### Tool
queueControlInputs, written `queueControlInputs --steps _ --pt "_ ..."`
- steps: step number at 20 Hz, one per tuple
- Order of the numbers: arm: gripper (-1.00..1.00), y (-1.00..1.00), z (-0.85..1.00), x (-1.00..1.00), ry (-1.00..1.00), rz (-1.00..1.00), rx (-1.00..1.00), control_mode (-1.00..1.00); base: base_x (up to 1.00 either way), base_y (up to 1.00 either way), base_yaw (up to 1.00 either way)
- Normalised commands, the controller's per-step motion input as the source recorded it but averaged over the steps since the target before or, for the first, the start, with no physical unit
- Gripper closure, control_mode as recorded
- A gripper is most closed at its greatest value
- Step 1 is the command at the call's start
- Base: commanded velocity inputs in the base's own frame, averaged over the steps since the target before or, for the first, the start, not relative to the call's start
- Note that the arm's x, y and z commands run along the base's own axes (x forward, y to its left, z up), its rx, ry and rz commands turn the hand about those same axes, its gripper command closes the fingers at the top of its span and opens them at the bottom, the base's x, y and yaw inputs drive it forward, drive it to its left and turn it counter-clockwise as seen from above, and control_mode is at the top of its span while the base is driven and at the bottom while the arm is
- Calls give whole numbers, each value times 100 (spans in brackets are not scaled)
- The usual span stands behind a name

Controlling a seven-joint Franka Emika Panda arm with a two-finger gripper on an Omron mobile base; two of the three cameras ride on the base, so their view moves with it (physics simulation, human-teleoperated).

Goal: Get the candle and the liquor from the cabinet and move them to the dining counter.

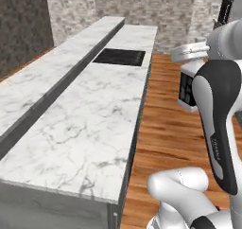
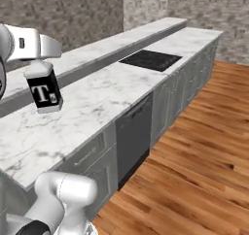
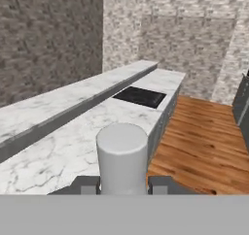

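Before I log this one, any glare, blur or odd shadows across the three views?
Left base view: flat, even light, no glare on the dining counter; the arm's nearest parts look soft. Right base view: the liquor reads well, its label letter legible, with little shadow beneath. Hand view: the stopper between the end effector fingers looms large and blurry.

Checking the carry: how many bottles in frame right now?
1. The liquor hangs in the gripper above the dining counter; its stopper end pokes up between the fingers in the hand view. Others could be hidden behind the arm.
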Motion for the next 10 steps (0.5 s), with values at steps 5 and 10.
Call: queueControlInputs --steps 5,10 --pt "100 0 0 0 0 0 0 100 0 45 -61" --pt "100 0 0 0 0 0 0 100 -4 47 -60"
